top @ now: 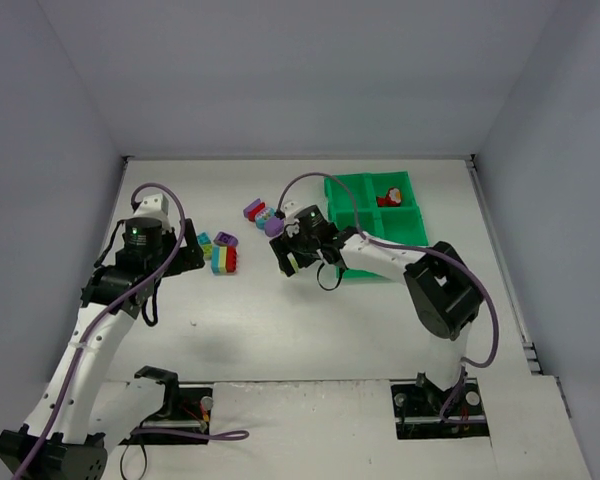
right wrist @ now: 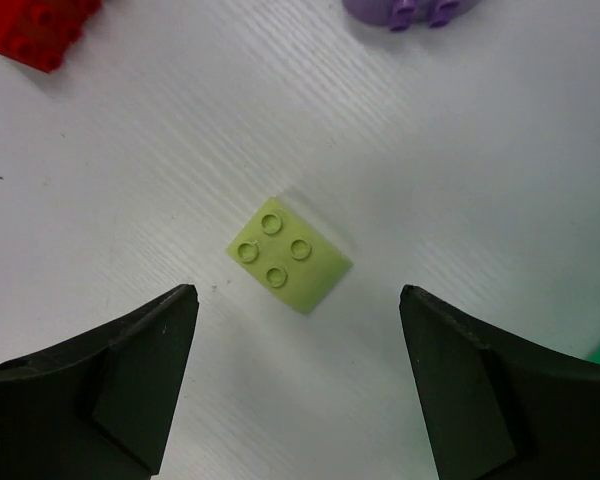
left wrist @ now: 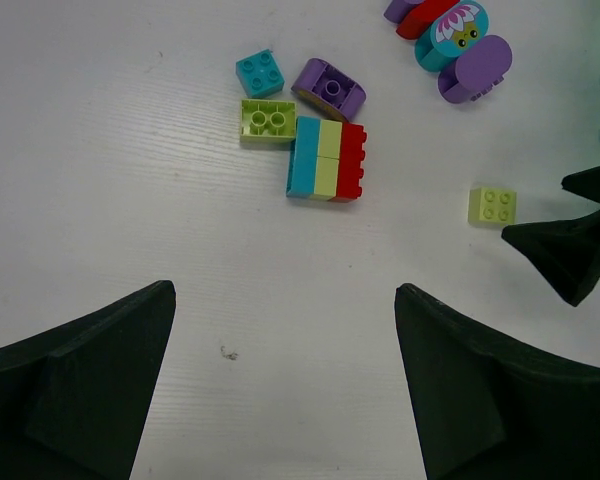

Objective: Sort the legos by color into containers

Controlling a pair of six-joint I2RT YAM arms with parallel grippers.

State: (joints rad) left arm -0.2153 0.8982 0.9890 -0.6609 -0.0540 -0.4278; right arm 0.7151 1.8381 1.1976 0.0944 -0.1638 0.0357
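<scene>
Loose legos lie on the white table: a teal brick (left wrist: 260, 72), a purple curved one (left wrist: 328, 88), a yellow-green one (left wrist: 268, 121) and a teal, yellow-green and red stack (left wrist: 326, 158). My left gripper (left wrist: 285, 300) hangs open a little short of this cluster (top: 222, 255), holding nothing. A single yellow-green brick (right wrist: 290, 252) lies studs up just ahead of my open right gripper (right wrist: 295, 295), not between the fingers. The green tray (top: 352, 200) stands to the right, with red legos (top: 388, 197) in its far right compartment.
A purple and teal flower-faced piece (left wrist: 460, 40) and a red brick (right wrist: 35, 30) lie beyond the right gripper. The right arm's black fingers (left wrist: 570, 245) reach into the left wrist view from the right. Grey walls enclose the table.
</scene>
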